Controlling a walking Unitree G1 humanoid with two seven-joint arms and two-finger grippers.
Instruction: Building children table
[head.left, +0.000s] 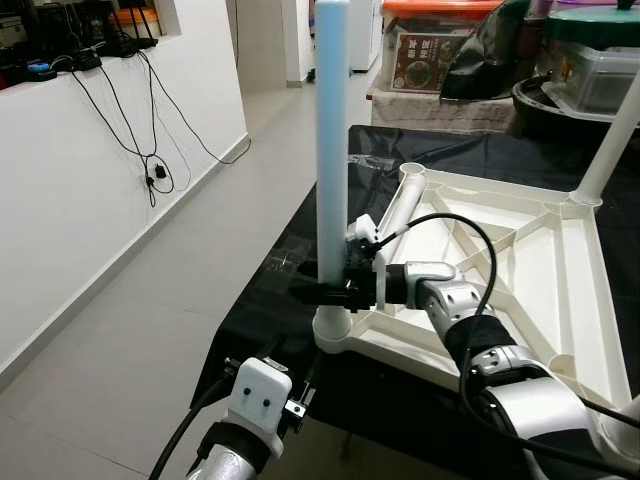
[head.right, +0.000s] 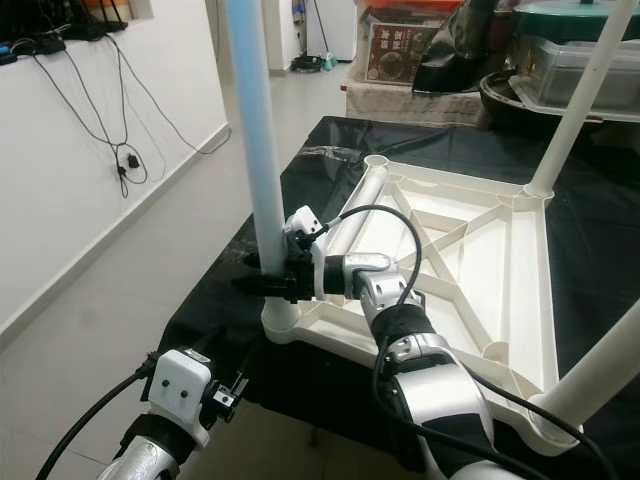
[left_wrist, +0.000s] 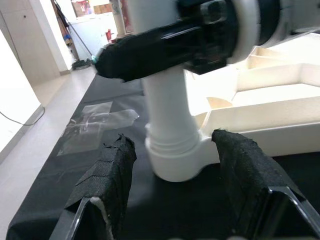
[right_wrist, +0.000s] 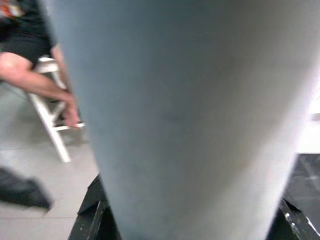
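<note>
A white children's table top (head.left: 560, 270) lies upside down on a black-covered table (head.left: 420, 150). A pale blue leg (head.left: 332, 120) stands upright in its near left corner socket (head.left: 333, 332). My right gripper (head.left: 325, 292) is shut on this leg just above the socket; in the right wrist view the leg (right_wrist: 190, 115) sits right against the camera. My left gripper (left_wrist: 177, 142) hovers lower, by the table's front edge, open, its padded fingers (left_wrist: 112, 167) pointing at the socket (left_wrist: 175, 160) without touching it. Two white legs (head.right: 570, 110) (head.right: 600, 370) stand in the right-hand corners.
The far left corner socket (head.right: 375, 160) is open. Clear plastic wrap (left_wrist: 95, 125) lies on the black cloth. Boxes and pots (head.left: 580, 70) crowd the back. To the left are tiled floor (head.left: 150, 300) and a wall with hanging cables (head.left: 150, 170). A person's arm (right_wrist: 40, 75) shows by a white chair.
</note>
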